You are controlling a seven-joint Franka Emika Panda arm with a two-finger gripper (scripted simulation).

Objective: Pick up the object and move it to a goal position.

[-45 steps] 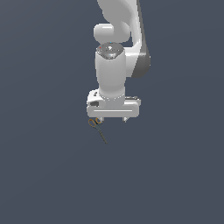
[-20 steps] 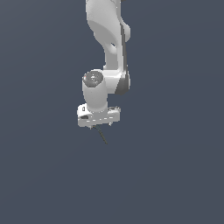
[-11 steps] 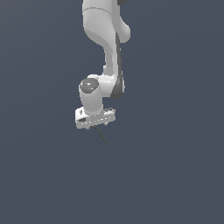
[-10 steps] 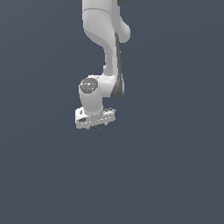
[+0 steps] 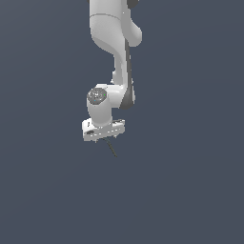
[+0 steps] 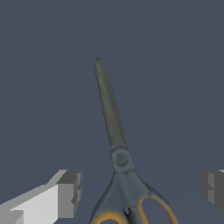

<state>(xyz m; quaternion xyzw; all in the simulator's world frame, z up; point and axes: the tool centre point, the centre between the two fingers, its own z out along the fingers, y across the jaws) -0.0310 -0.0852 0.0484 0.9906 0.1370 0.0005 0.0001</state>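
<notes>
The scissors are seen between the spread, non-contacting fingers of the gripper.

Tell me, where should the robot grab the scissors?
Probably at the pivot of the scissors, where blades meet handles. It looks thickest there, and it already lies between the open end effector fingers. Coming straight down from above, the fingers would close across it from both sides. The thin blade would be harder to pinch.

Open grey floor all around the scissors, between the claw's spread fingers.
</notes>
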